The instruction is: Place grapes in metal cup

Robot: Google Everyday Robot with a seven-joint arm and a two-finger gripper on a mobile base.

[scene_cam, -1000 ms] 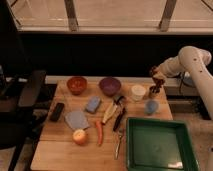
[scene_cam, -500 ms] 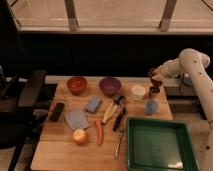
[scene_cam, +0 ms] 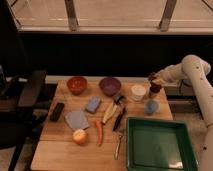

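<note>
Wooden table (scene_cam: 60, 150) takes the scene, with bare board along its near-left edge and the green tray (scene_cam: 158, 146) filling the near-right corner. Up at the far-right edge, the white arm (scene_cam: 196, 70) reaches in from the right, elbow high, forearm angled toward the metal cup (scene_cam: 155, 90). The gripper (scene_cam: 155, 78) hovers right above that cup, which stands between the white cup (scene_cam: 138, 92) and the table's right edge. Something dark sits at the fingers, likely the grapes (scene_cam: 153, 76); whether the fingers clamp it, I cannot tell.
</note>
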